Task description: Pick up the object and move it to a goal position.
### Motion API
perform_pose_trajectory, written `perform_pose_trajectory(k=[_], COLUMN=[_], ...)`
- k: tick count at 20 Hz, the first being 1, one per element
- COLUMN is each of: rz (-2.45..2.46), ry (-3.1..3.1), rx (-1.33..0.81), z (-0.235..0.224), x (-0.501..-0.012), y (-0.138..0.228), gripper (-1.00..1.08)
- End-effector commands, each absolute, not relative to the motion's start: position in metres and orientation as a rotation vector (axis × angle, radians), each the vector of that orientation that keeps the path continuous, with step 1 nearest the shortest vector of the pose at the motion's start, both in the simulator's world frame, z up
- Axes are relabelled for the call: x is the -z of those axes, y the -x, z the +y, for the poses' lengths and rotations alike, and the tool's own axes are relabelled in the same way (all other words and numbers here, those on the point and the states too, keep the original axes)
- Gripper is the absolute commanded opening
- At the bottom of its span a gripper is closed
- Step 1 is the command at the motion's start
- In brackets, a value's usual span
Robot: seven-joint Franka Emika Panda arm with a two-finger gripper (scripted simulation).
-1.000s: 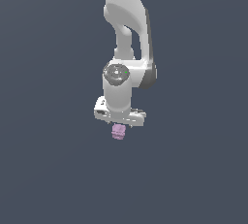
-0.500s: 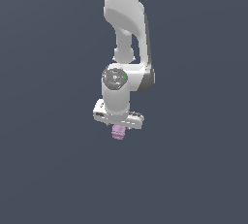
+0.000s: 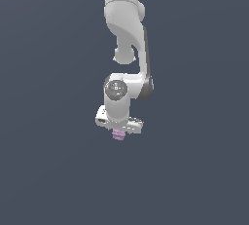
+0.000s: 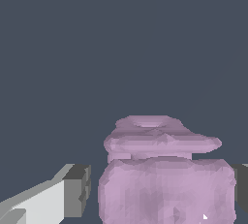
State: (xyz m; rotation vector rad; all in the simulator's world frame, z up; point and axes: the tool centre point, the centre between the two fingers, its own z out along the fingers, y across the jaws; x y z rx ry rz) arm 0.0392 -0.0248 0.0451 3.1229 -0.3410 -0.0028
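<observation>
The object (image 3: 118, 135), a small pale pink-purple lumpy block with ridged sides, sits just under the white hand of the arm in the exterior view. My gripper (image 3: 118, 132) is open around it, and the block hides most of the fingers there. In the wrist view the object (image 4: 164, 179) fills most of the space between the two fingers; one dark pad on a grey-white finger (image 4: 77, 191) shows at its side, and the other pad is only a sliver at the picture's edge. No goal marker shows in either view.
The white arm (image 3: 127, 29) reaches down from the top of the exterior view to the wrist (image 3: 116, 88). Around it there is only a plain dark blue-grey background, with no table edge or other object visible.
The wrist joint has sunk a little lower in the picture and the arm's upper links have shifted. The object stays between the fingers at almost the same spot.
</observation>
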Motion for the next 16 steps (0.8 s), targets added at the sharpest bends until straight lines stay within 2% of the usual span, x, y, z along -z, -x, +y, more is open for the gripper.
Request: perform_pose_trajectory(k=[1, 3, 4, 16], rz=[-0.341, -0.341, -0.341, -0.342], ry=[-3.123, -3.123, -3.123, -3.123], rx=[0.0, 0.0, 0.0, -0.001], z=[-0.0247, -0.0248, -0.0248, -0.0249], x=[-0.0402, -0.04, -0.04, -0.0413], y=[-0.0403, -0.0409, -0.0409, -0.0408], gripper=[1.0, 1.0, -1.0, -1.0])
